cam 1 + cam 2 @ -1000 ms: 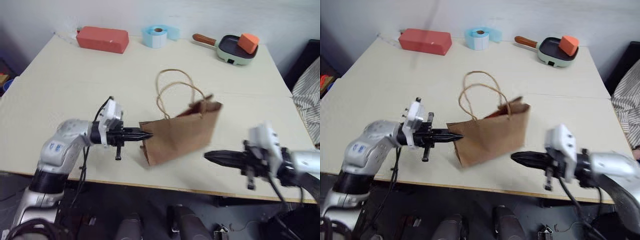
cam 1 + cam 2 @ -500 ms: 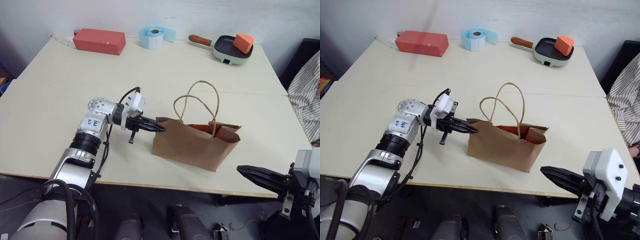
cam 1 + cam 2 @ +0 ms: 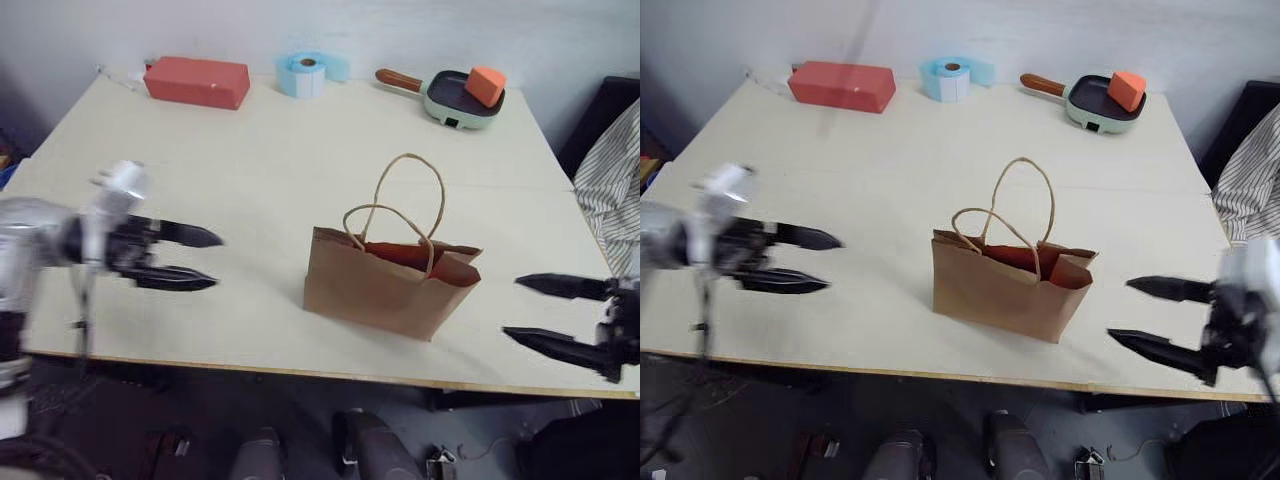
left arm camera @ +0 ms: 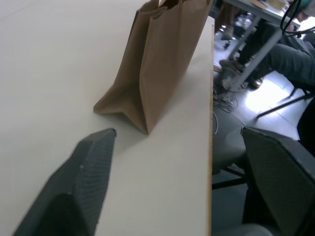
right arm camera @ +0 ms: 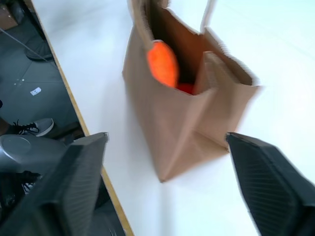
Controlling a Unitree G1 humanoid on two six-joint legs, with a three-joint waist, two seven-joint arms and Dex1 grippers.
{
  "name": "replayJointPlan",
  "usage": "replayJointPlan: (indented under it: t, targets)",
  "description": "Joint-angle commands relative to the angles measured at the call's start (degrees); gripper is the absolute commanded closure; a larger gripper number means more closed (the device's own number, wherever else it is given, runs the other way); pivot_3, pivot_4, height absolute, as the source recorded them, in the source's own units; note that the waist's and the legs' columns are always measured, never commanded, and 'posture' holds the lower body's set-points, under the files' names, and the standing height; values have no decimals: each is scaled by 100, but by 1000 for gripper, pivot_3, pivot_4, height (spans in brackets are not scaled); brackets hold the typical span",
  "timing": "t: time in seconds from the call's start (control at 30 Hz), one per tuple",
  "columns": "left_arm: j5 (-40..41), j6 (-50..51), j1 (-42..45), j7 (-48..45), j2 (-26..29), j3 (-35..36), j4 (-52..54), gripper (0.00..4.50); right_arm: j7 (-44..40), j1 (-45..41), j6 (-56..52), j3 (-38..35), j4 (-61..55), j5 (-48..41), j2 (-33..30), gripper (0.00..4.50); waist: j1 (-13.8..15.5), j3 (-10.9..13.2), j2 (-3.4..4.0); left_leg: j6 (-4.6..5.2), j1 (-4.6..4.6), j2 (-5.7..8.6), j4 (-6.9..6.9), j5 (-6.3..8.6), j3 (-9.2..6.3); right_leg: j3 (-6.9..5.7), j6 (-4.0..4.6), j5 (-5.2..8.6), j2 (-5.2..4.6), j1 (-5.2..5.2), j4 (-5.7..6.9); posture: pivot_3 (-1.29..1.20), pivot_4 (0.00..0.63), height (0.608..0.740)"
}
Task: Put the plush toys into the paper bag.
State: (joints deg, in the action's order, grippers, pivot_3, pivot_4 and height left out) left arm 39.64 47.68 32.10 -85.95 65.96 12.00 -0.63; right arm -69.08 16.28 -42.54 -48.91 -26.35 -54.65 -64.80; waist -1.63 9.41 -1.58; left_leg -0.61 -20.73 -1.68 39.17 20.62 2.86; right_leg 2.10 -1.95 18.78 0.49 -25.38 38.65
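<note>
Task appears complete: the orange plush toy [image 5: 162,63] and the red plush toy [image 5: 185,88] sit inside the upright paper bag [image 3: 385,285]. The bag stands between the left gripper [image 3: 198,259] and right gripper [image 3: 545,310], apart from both. Both grippers are spread wide and empty.

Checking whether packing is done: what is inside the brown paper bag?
Inside the brown paper bag: a bright orange plush toy and something red beneath it. The bag's walls hide the rest.
</note>
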Motion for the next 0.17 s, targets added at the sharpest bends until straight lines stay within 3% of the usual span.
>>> replayJointPlan:
  t: [0.03, 0.17]
  targets:
    - [640, 661, -304, -306, 610, 926, 361, 0, -827, -433, 80, -240, 997, 52, -485, 49, 28, 1, 7, 3, 6, 3, 0, 2, -2, -3, 0, 1, -4, 7, -11, 0, 150, 740]
    - [628, 393, -683, -200, 782, 1195, 543, 0, -1245, -1097, 241, 203, 2002, 274, -828, 49, 41, 4, 15, 30, 42, 5, -11, 17, -4, -9, -1, 3, -7, 56, -51, 0, 150, 740]
